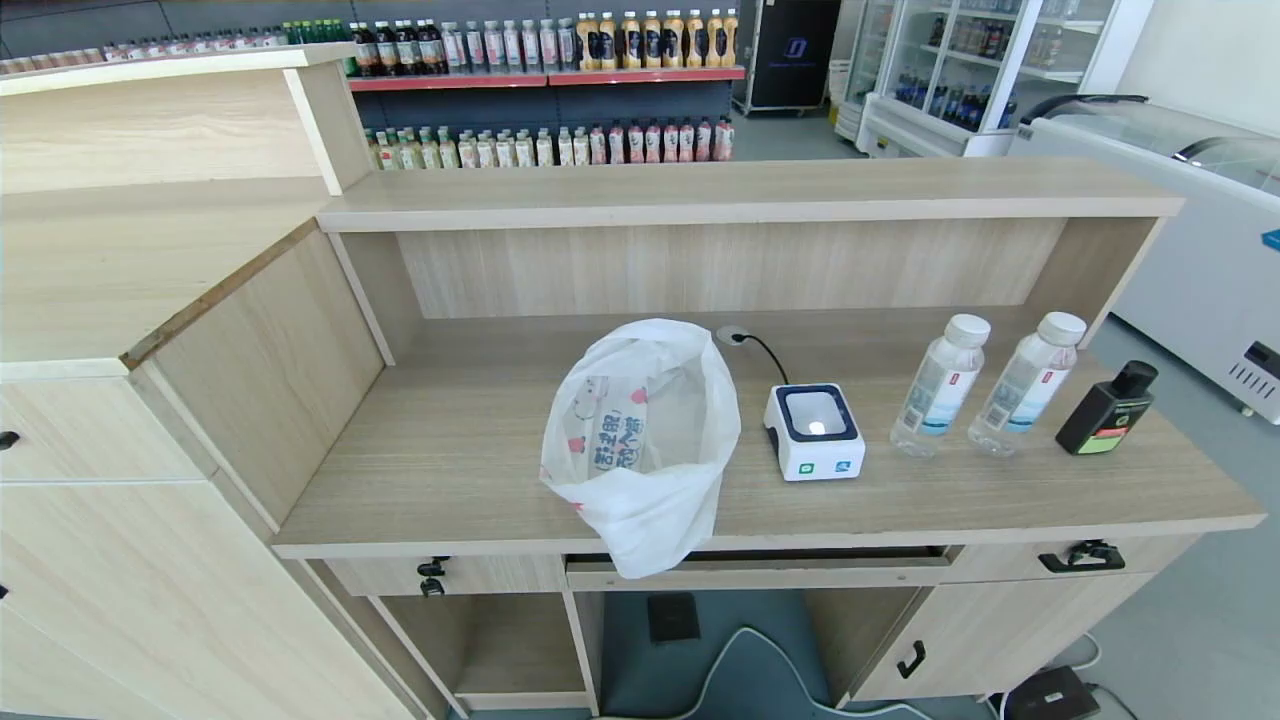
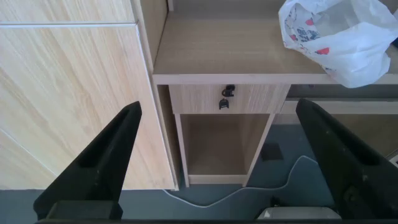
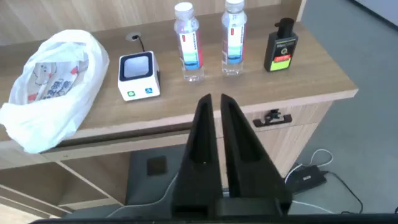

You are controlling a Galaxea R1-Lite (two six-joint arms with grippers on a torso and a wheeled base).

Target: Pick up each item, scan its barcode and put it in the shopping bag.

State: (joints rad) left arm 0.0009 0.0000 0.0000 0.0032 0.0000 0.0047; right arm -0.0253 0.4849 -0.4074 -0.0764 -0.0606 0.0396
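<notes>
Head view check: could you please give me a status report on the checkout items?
Left end effector open, right end effector shut, both empty. Two water bottles, black bottle upright on counter. Shopping bag open, scanner between bag and bottles.

Bag [image 1: 640, 440]: blue characters in two slanted rows on its side, pink-red marks round them, seen thru the plastic. Scanner [image 1: 813, 432]: two small square icons on front face, one green, one blue; no letters legible. Left water bottle [image 1: 938, 390] & right water bottle [image 1: 1025, 388]: white labels w/ small red mark up top, blue band lower down; print too small to read. Dark bottle [image 1: 1105, 415]: label w/ green patch & red strip, text illegible. Black cabinet [image 1: 795, 50] at back: white logo on door. Freezer [image 1: 1200, 230]: blue sticker at the edge, cut off. Shelf bottles [image 1: 550, 45]: labels too small to tell.
</notes>
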